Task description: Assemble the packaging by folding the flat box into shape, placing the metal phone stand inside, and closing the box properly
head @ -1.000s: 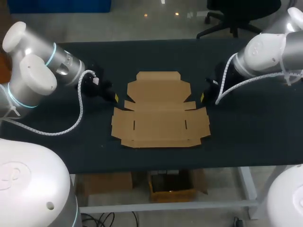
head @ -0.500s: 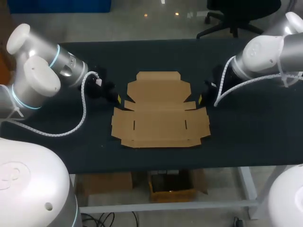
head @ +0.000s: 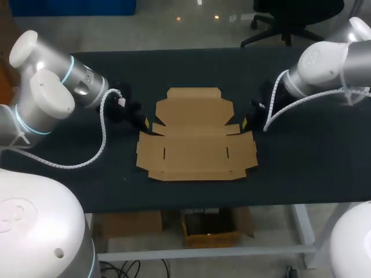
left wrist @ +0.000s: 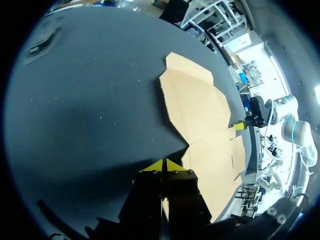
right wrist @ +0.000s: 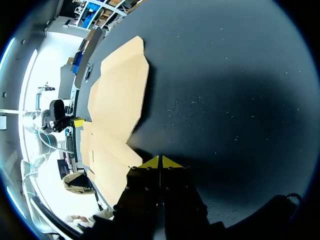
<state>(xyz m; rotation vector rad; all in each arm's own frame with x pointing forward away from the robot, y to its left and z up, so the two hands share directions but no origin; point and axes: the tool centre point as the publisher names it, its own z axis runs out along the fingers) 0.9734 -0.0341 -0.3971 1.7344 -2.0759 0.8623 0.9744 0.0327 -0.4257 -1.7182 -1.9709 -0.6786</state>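
Observation:
A flat, unfolded brown cardboard box [head: 196, 136] lies in the middle of the black table. My left gripper [head: 145, 121] is low at the box's left notch, fingers shut with nothing between them; its yellow tips [left wrist: 164, 165] meet just short of the cardboard [left wrist: 200, 107]. My right gripper [head: 246, 120] sits at the box's right notch, also shut and empty, its tips [right wrist: 160, 162] touching each other beside the cardboard [right wrist: 117, 100]. Each wrist view shows the other gripper across the box. A grey metal object, likely the phone stand, appears at the upper left of my left wrist view.
The black table [head: 301, 156] stretches bare to both sides of the box and toward its front edge. Nothing else stands on it except the grey metal object toward the back left.
My left gripper slid slightly right, closer to the box's left notch. The right gripper edged a little toward the box. The box has not moved.

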